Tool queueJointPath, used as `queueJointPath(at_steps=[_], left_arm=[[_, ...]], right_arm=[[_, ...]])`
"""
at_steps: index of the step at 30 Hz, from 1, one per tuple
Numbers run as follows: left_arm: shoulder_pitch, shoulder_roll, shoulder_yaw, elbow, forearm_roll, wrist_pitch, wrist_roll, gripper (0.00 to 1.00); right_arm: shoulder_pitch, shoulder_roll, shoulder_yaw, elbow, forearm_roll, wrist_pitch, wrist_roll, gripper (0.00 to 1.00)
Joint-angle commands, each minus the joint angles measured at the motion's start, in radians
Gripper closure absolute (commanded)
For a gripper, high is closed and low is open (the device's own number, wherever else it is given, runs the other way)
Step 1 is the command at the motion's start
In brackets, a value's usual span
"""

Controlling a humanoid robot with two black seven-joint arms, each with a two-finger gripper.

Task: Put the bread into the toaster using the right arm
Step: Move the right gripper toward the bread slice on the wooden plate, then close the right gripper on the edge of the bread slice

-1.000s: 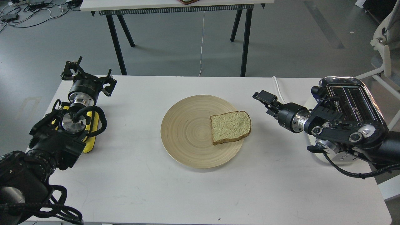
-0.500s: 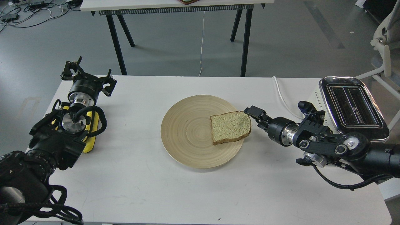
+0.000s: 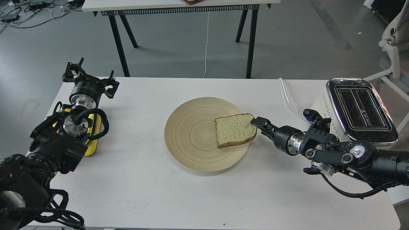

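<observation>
The bread (image 3: 235, 129), a pale tan slice with a brown crust, lies flat on the right part of a round wooden plate (image 3: 191, 134) at the table's middle. My right gripper (image 3: 256, 122) reaches in low from the right, and its tip is at the slice's right crust edge. Its fingers are too small and dark to tell apart. The cream-white toaster (image 3: 362, 107) with a chrome top and two empty black slots stands at the table's right edge, behind my right arm. My left gripper (image 3: 89, 76) rests at the far left, fingers apart and empty.
The toaster's white cord (image 3: 287, 95) runs over the table's back edge. A yellow part (image 3: 94, 134) lies under my left arm. A second table (image 3: 175, 4) stands behind, and a white chair (image 3: 393, 38) is at the far right.
My right arm has swung down and left from in front of the toaster. Its gripper has come to the bread's right edge. The bread and my left arm have not moved.
</observation>
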Motion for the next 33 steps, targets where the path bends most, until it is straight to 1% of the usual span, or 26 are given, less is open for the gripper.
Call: queueJointPath(at_steps=[1,11,15,20,26,31,33], left_arm=[[0.000,0.000,0.000,0.000,0.000,0.000,-0.001,0.00],[0.000,0.000,0.000,0.000,0.000,0.000,0.001,0.00],[0.000,0.000,0.000,0.000,0.000,0.000,0.001,0.00],[0.000,0.000,0.000,0.000,0.000,0.000,0.001,0.00],[0.000,0.000,0.000,0.000,0.000,0.000,-0.001,0.00],[0.000,0.000,0.000,0.000,0.000,0.000,0.001,0.00],[0.000,0.000,0.000,0.000,0.000,0.000,-0.001,0.00]], right_arm=[[-0.002,0.001,0.000,-0.001,0.000,0.000,0.002,0.40],[-0.017,0.038,0.006,-0.047,0.003,-0.002,0.003,0.51],[-0.022,0.038,0.011,-0.047,0.005,-0.002,0.005,0.59],[-0.022,0.038,0.013,-0.047,0.005,0.000,0.006,0.65],[-0.022,0.036,0.014,-0.045,0.005,0.000,0.009,0.80],[-0.017,0.036,0.019,-0.042,0.006,-0.002,0.009,0.98],[-0.011,0.038,0.020,-0.039,0.008,-0.003,0.009,1.00]])
